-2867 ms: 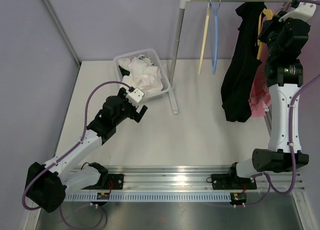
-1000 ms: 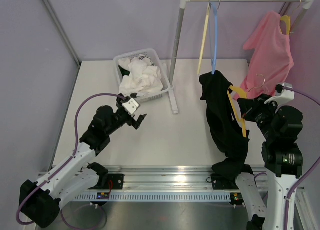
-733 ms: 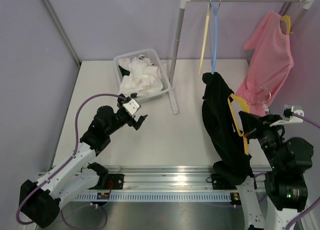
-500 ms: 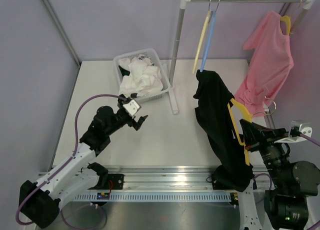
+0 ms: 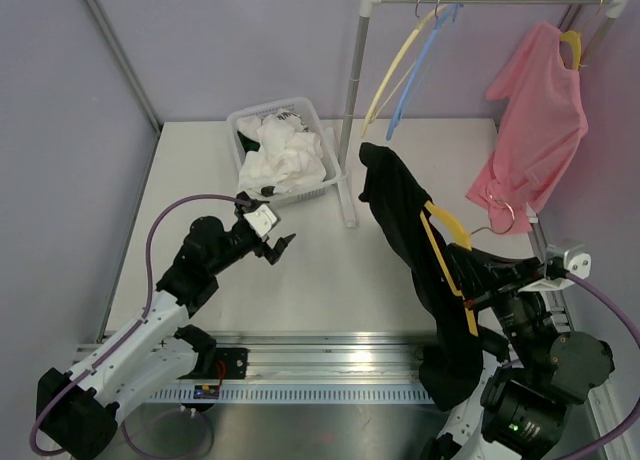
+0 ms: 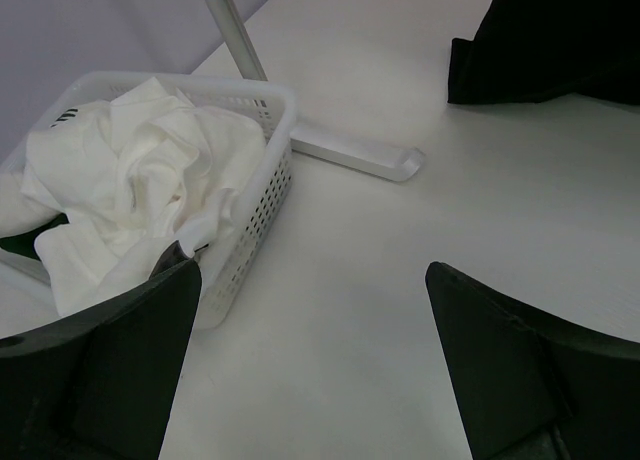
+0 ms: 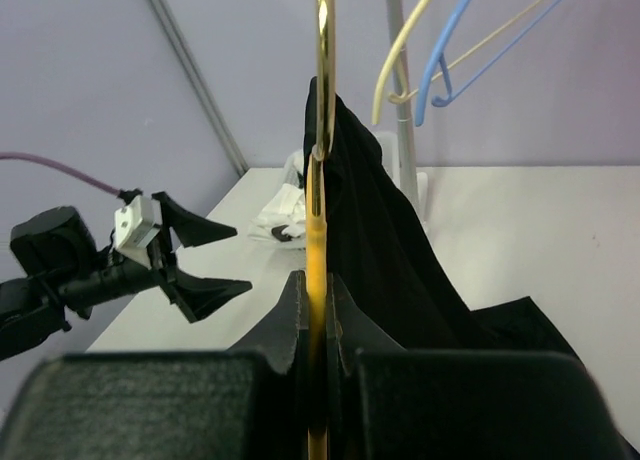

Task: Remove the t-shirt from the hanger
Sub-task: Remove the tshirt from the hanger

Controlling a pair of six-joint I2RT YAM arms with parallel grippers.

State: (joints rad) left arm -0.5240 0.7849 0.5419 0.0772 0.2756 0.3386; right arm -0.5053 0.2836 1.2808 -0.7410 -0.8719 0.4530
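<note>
Gripping the hanger (image 5: 441, 230) by its thin frame, your right gripper (image 5: 468, 288) was clamped tight on it. The t-shirt (image 5: 393, 202) was draped over it above the table (image 5: 330, 280). Your left gripper (image 5: 277, 246) hung wide apart near the basket (image 5: 243, 118), holding nothing. The hanger could have twisted in so narrow a pinch, or the hem could have snagged on the rack post (image 5: 352, 130) nearby. The right wrist view showed the pinch itself; only the top view showed how unevenly the t-shirt hung.
</note>
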